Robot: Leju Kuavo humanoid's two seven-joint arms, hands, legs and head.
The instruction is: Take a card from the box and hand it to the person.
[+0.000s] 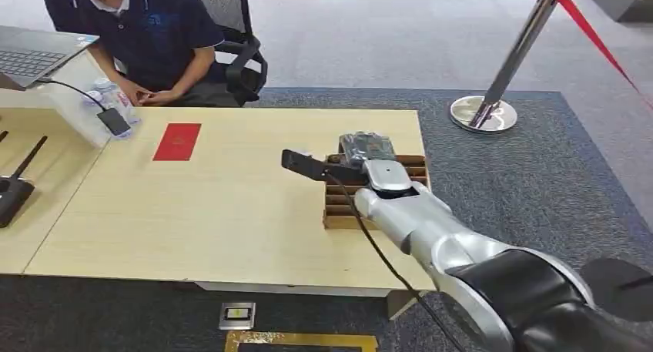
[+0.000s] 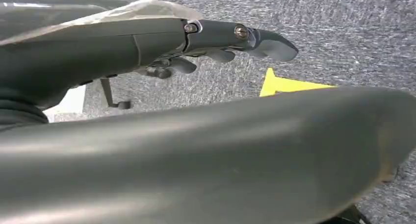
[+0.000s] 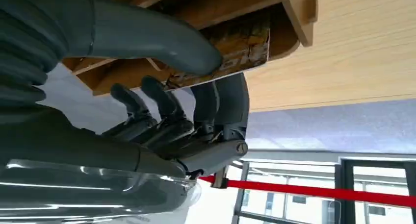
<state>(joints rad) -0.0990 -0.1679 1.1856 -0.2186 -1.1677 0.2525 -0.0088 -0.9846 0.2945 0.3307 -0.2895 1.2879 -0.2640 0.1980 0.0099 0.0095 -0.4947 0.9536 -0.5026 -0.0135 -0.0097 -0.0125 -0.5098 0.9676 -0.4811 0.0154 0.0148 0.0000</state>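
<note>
Card (image 3: 230, 50): worn, yellowish, standing in the slotted wooden box (image 1: 339, 206). In the right wrist view the right hand (image 1: 368, 153) has its thumb (image 3: 147, 35) pressed on one face and the dark fingers (image 3: 216, 106) curled behind the other. Reads as a pinch on the card's edge, card not yet lifted out of its slot. Grip at the exposed edge makes sense, since the dividers block everything lower.

Left hand (image 2: 235, 40) hangs beside the robot's body over grey carpet, fingers loosely extended, holding nothing. Idle on purpose, I'd guess; this is a one-arm pick.

Box sits at the bench (image 1: 231, 213) edge nearest the robot's right side, so reach is short. Further across lies a red envelope (image 1: 177, 142), flat, near the far edge. The person (image 1: 146, 36) sits behind that edge, hands resting together, not yet reaching.

Hard to tell:
- head view: the hand covers the box's far slots, card itself not visible there
- how deep the card sits, or how many others remain
- person cut off at the frame top
- whether the pinch is firm or just contact
</note>
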